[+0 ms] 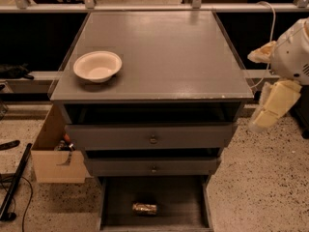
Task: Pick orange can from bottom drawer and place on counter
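The orange can [145,208] lies on its side on the dark floor of the open bottom drawer [181,202], near the front middle. The counter [164,52] is the glossy grey cabinet top above the two knobbed drawers. My gripper [264,116] hangs off the cabinet's right side, level with the counter's front edge. It is far above and to the right of the can and holds nothing that I can see.
A cream bowl [97,65] sits on the counter's left front part. The top drawer [152,135] and middle drawer [153,166] stand slightly pulled out. A cardboard box [50,156] stands on the floor at the left, with a black rod [14,182] beside it.
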`<state>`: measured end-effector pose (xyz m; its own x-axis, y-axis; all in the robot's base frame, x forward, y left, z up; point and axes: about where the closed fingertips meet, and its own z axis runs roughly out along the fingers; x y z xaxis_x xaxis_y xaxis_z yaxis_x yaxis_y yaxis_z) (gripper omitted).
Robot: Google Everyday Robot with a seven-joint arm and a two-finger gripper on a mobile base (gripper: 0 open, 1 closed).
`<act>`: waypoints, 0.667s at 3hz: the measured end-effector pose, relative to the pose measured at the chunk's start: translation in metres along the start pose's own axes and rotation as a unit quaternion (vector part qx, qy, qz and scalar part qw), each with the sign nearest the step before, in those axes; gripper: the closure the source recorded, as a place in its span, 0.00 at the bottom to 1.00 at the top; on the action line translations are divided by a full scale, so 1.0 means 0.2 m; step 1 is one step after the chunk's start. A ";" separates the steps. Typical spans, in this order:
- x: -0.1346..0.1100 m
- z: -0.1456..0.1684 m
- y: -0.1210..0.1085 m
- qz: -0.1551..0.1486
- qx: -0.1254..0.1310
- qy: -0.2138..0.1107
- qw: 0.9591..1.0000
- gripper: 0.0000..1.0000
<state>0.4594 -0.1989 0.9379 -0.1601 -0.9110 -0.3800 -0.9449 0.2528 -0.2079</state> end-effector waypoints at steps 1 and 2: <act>-0.01 0.22 0.02 -0.028 -0.036 -0.052 0.998 0.00; -0.01 0.22 0.02 -0.028 -0.036 -0.052 0.998 0.00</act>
<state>0.4677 -0.1821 0.8982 -0.0792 -0.8835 -0.4616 -0.9704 0.1743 -0.1671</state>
